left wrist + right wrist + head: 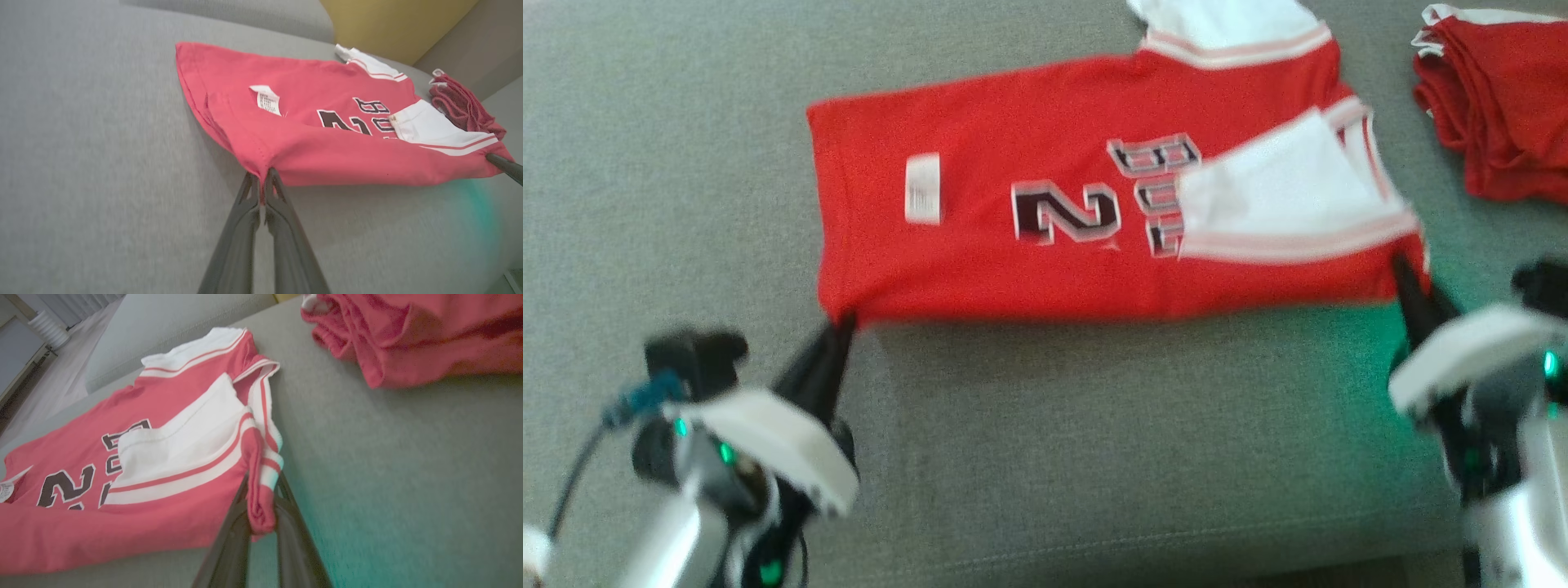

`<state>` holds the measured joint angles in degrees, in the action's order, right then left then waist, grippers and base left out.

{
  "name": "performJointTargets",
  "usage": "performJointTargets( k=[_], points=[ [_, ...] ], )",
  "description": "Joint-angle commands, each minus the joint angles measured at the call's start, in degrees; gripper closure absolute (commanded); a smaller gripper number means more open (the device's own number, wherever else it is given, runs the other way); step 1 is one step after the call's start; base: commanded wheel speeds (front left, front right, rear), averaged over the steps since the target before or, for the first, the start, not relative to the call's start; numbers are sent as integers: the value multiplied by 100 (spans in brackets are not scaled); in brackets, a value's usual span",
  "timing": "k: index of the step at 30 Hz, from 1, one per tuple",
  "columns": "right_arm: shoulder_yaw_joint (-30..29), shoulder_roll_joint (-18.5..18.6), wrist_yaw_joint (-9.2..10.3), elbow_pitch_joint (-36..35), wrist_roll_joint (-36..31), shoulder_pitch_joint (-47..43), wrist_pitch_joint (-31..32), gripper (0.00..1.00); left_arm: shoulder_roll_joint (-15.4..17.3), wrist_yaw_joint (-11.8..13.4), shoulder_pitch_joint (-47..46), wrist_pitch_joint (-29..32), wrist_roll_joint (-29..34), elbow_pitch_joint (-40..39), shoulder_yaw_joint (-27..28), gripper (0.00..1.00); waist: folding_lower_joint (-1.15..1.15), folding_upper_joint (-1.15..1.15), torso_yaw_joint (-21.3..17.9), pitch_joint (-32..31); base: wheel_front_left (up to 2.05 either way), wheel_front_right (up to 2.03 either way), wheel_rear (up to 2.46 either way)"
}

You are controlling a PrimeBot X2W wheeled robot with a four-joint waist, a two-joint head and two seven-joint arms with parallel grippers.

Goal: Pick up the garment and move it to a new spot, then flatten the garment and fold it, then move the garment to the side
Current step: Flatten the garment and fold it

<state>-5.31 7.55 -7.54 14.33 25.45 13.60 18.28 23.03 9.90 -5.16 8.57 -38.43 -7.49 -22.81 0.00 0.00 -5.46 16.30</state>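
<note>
"2" and "BU" on jersey

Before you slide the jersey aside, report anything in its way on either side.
On the right, a red pile lies on the cushion, apart from the collar end of the jersey. Nothing visible stands in the way on the left.

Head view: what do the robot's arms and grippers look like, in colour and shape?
The left gripper and right gripper each have long, dark, tapering jaws. Behind each sits a curved white cover, small green lights and a silvery forearm. A black block tops each wrist; a dark cable with a blue-green plug runs to the left one.
</note>
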Motion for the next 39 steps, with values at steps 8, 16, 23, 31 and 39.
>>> performJointTargets(
  k=[8, 16, 23, 31, 39],
  points=[
    [19, -274, 5, -1374, 80, -1338, 372, 100, 107, 277, 899, -120, -214, -501, 255, 100, 0, 0, -24, -112, 0, 0, 0],
    [-136, -412, 5, -1661, -45, -1610, 416, 100, 221, 305, 922, -196, -281, -369, 456, 100, 0, 0, -140, -101, 0, 0, 0],
    [-85, -444, 5, -1676, -67, -1628, 379, 7, 257, 317, 945, -123, -310, -283, 438, 73, 0, 0, -226, -65, 0, 0, 0],
    [-219, -457, 5, -2099, -179, -1523, 186, 0, 664, 384, 710, -66, -153, -554, 721, 0, 0, 0, -313, -11, 0, 0, 0],
    [69, -293, 5, -2564, -409, -882, 128, 0, 1325, 166, -521, 694, 54, -569, 788, 0, 0, 0, -373, 189, 0, 0, 0]
  ],
)
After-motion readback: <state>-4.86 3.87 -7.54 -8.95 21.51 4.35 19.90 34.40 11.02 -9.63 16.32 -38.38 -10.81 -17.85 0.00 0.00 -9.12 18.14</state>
